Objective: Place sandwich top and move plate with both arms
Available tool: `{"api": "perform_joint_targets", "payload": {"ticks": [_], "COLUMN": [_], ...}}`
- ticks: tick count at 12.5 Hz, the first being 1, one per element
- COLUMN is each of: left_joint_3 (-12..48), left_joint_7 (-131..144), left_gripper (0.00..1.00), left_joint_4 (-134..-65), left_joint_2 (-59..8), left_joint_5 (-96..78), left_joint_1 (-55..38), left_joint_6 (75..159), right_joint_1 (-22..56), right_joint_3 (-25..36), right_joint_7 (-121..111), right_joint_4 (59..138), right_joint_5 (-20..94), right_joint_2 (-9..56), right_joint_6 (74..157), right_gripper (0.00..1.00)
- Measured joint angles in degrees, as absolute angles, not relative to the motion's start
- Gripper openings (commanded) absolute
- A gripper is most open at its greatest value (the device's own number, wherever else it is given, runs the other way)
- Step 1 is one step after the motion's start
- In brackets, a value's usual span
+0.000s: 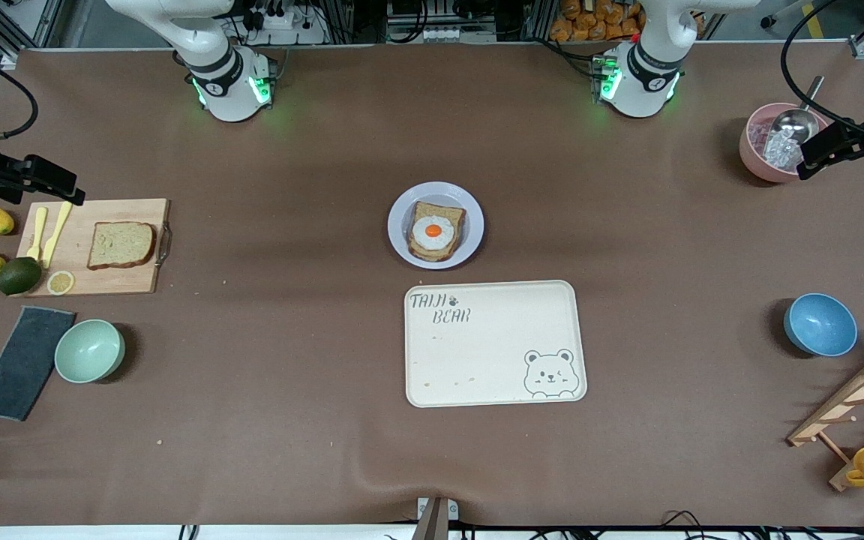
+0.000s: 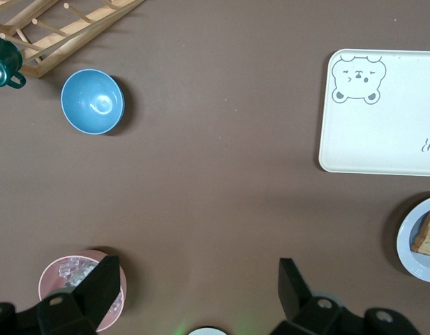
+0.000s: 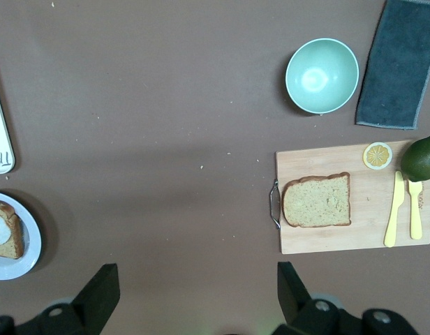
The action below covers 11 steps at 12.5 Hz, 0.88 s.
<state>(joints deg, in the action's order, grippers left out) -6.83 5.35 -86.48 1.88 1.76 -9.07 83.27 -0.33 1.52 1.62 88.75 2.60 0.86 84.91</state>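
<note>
- The sandwich top [image 1: 121, 244] lies flat on a wooden cutting board [image 1: 132, 281] near the table edge at the right arm's end, beside a yellow knife and fork [image 1: 48, 232] and a lemon slice [image 1: 61, 283].
- The plate [image 1: 402, 244] sits mid-table, holding bread with a fried egg [image 1: 433, 232]; the bear-printed tray [image 1: 493, 352] lies just nearer the front camera.
- The right gripper [image 3: 194, 296] hangs high over bare table between board and plate, fingers spread wide, holding nothing.
- The left gripper [image 2: 199, 292] hangs beside the pink bowl [image 2: 56, 273], fingers likewise apart and empty.
</note>
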Motion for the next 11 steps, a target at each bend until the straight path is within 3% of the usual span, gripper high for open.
{"api": "perform_joint_targets", "payload": {"ticks": [11], "left_joint_3": [-6.41], "left_joint_7": [5.36], "left_gripper": [1.00], "left_joint_4": [-86.26], "left_joint_2": [0.76], "left_joint_5": [1.76], "left_joint_1": [-9.59], "left_joint_6": [84.43], "right_joint_1": [-0.35], "right_joint_3": [1.54], "right_joint_7": [1.64], "right_joint_4": [88.73], "right_joint_5": [2.60], "right_joint_2": [0.86], "right_joint_6": [84.52], "right_gripper": [1.00]}}
